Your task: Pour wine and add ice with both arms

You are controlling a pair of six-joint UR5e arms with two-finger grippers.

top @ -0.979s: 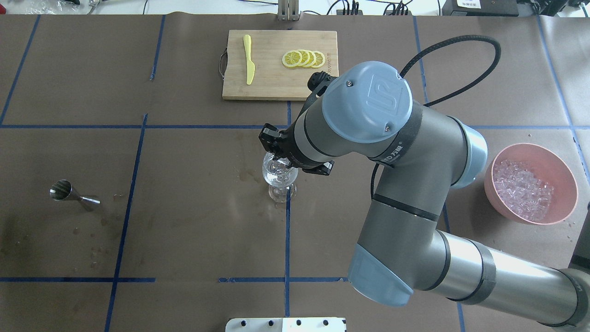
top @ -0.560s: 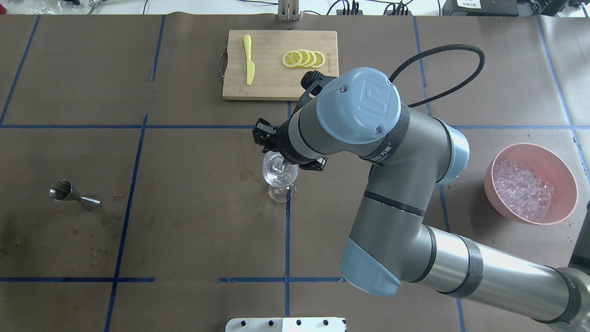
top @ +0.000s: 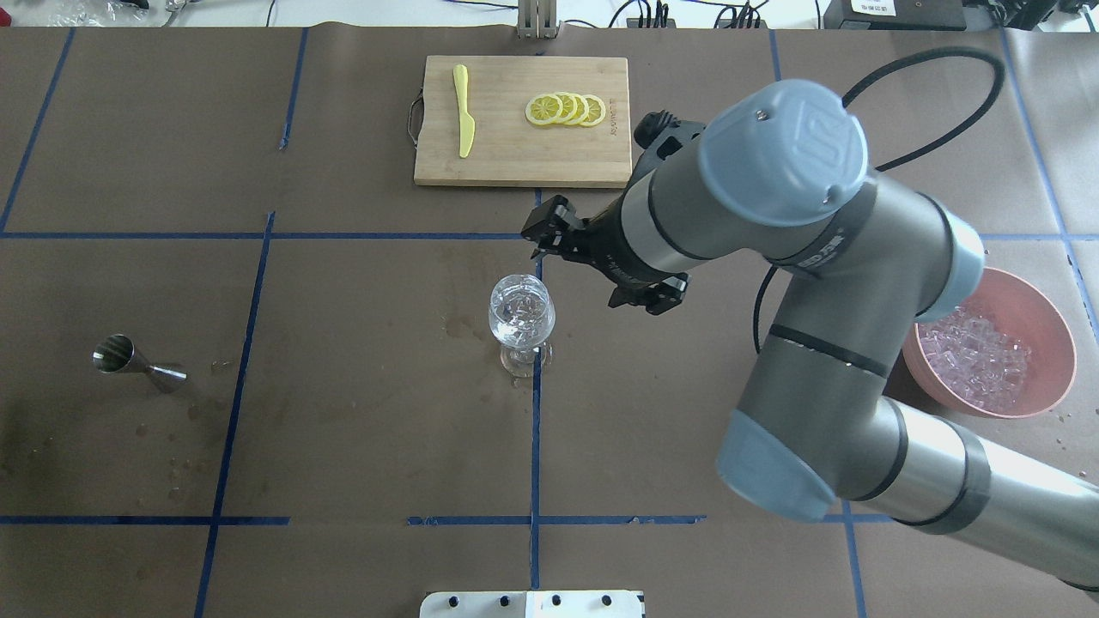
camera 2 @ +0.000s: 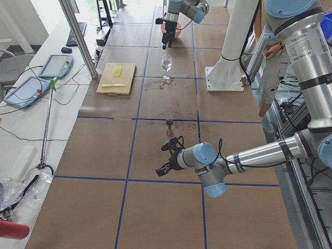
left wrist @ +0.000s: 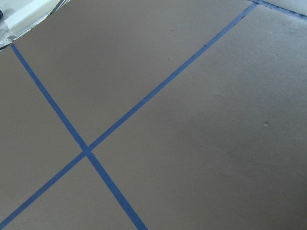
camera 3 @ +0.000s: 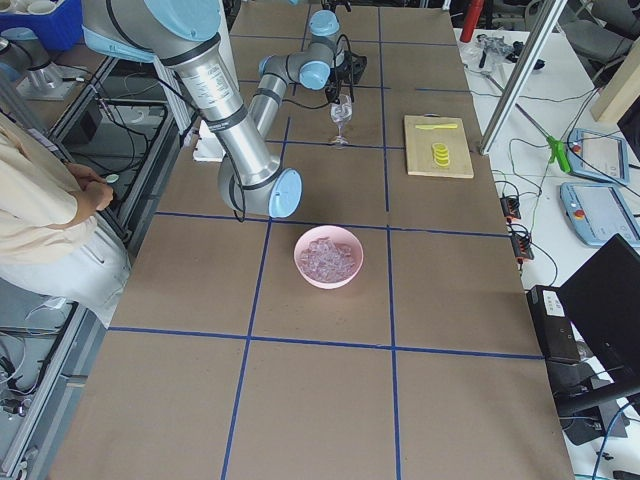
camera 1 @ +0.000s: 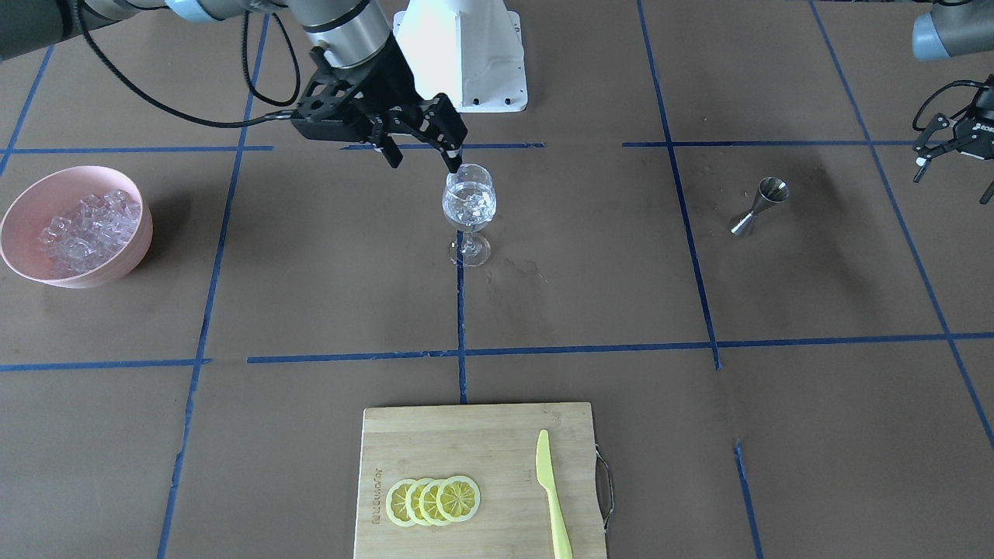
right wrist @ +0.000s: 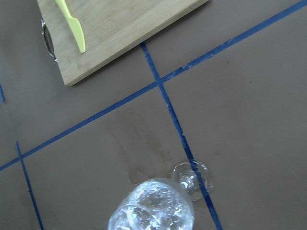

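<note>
A clear wine glass (top: 521, 319) stands upright at the table's middle and holds several ice cubes; it also shows in the front view (camera 1: 469, 203) and the right wrist view (right wrist: 152, 212). I cannot make out the wine. More ice (top: 986, 354) fills a pink bowl (top: 1052, 319) at the right. My right gripper (top: 543, 233) hovers just beyond and right of the glass, open and empty (camera 1: 424, 159). My left gripper (camera 1: 954, 172) is open and empty above the table's left end, beyond a steel jigger (camera 1: 757, 203).
A bamboo cutting board (top: 515, 159) lies at the far middle with lemon slices (top: 566, 109) and a yellow knife (top: 464, 110). The jigger (top: 133, 359) stands upright at the left. Wet spots mark the paper by the glass. The white base block (camera 1: 466, 54) stands at the near edge.
My right gripper has moved from right over the glass's rim away to the right and toward the board. The arm's elbow has swung right, partly over the pink bowl. The glass has not moved.
</note>
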